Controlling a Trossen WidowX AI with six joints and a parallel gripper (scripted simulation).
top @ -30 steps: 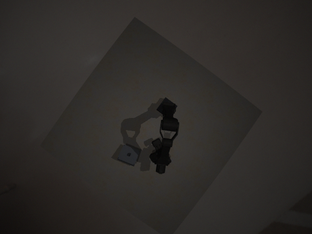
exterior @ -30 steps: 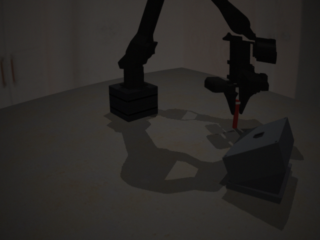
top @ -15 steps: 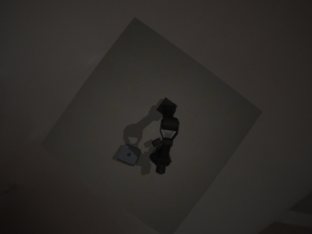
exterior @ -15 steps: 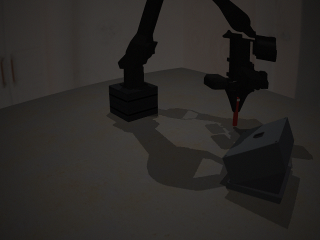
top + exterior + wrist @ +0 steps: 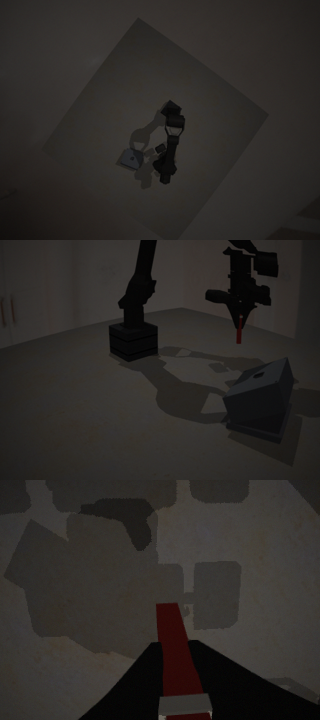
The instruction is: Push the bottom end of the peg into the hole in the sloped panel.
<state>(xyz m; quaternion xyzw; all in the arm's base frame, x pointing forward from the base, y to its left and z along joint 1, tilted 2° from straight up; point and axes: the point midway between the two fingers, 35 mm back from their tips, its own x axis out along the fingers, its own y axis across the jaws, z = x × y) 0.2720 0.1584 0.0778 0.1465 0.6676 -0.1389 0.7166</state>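
A slim red peg with a pale band near its top is held about upright in the air. My gripper is shut on it, one dark finger on each side, and the peg's bottom end sticks out below the fingertips, clear of the table. In the top view the arm hides the peg. The grey sloped panel stands beside the gripper, lower than the peg. Its face has one dark hole, whose exact shape is hard to tell in the dim light.
The arm's dark block base stands on the table, behind the panel in the exterior view. The panel's block has a wider foot plate. Shadows of the arm fall across the table around the panel.
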